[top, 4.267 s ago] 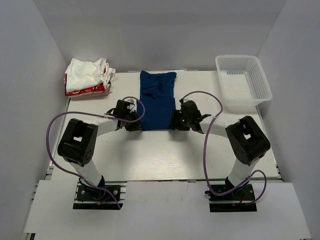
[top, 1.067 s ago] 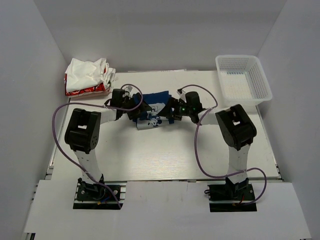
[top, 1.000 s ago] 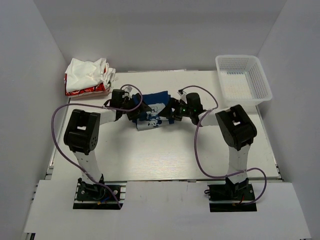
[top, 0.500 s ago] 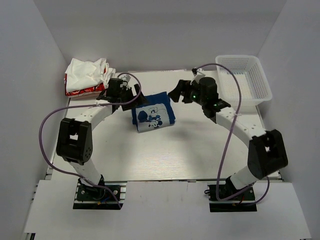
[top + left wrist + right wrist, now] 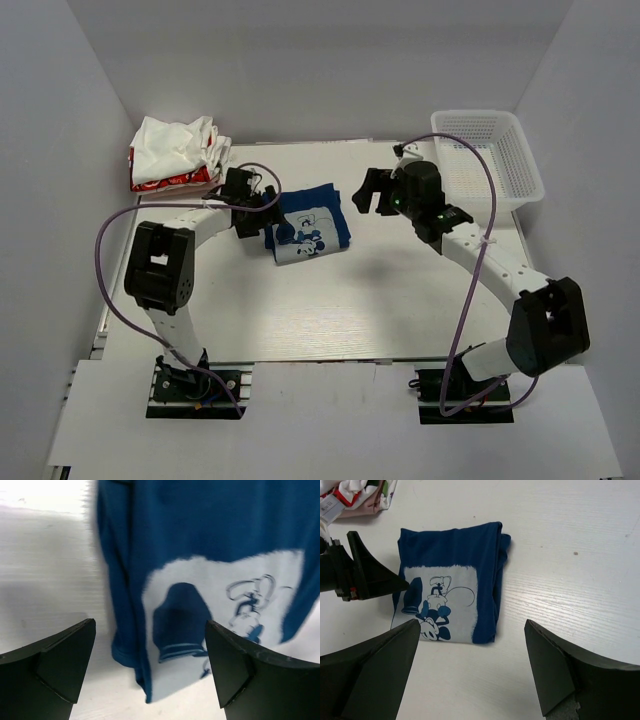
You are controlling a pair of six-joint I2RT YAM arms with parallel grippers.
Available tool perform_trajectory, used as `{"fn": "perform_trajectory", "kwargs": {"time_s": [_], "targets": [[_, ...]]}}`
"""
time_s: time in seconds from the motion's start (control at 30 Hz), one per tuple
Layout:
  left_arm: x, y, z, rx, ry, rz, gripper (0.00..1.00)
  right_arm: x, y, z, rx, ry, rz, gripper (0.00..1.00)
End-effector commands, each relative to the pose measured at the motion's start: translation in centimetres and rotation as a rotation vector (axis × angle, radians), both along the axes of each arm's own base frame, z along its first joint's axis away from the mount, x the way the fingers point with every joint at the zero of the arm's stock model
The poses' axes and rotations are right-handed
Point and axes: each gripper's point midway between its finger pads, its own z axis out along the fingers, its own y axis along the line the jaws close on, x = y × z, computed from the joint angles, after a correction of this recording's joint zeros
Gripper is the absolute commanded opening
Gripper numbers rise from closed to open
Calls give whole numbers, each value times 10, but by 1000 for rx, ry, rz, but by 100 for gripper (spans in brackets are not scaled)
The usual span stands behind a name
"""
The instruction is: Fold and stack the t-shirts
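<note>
The navy shirt (image 5: 307,228), which seconds ago was stretching as a long strip toward the back of the table (image 5: 330,310), is now lying as a compact rectangle near the middle, its pale cartoon print facing up. Both arms, having carried the near edge over, are letting go. The right end effector (image 5: 362,190) is pulling up and away to the shirt's right, fingers spread and holding nothing. The left end effector (image 5: 262,215) is lingering low at the shirt's left edge, also spread, with cloth showing between its fingers but nothing pinched. This is suggesting the fold on this shirt is about finished, while the white and red shirts (image 5: 178,155) are still sitting crumpled in the back left corner, waiting to be folded and stacked. The table is showing white, flat and faintly ribbed. A mesh basket (image 5: 487,160) is sitting at its back right corner, and plain pale walls (image 5: 320,70) are closing in on three sides.
</note>
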Motion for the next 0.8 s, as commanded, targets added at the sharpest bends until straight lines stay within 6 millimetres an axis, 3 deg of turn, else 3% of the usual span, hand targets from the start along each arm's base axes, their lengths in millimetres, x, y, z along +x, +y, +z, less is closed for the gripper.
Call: {"fn": "perform_trajectory", "kwargs": {"time_s": [0.0, 0.17, 0.3, 0.4, 0.43, 0.53, 0.57, 0.77], "targets": [[9, 9, -3, 47, -4, 54, 100, -5, -8, 19, -1, -59, -15, 90], [7, -1, -36, 33, 59, 21, 93, -10, -10, 17, 5, -50, -20, 90], [5, -18, -51, 7, 65, -23, 78, -16, -15, 18, 16, -59, -35, 90], [6, -28, -54, 20, 67, -60, 51, -19, -17, 19, 20, -66, -33, 90], [7, -28, -61, 26, 86, -60, 34, -19, -17, 18, 19, -63, -35, 90], [19, -30, -58, 95, 80, -69, 4, -18, -22, 17, 8, -72, -59, 90], [22, -27, -63, 149, 79, -75, 0, -16, -23, 18, 6, -73, -66, 90], [66, 2, -5, 368, -62, -68, 0, -9, -29, 8, -38, -65, -94, 90]]}}
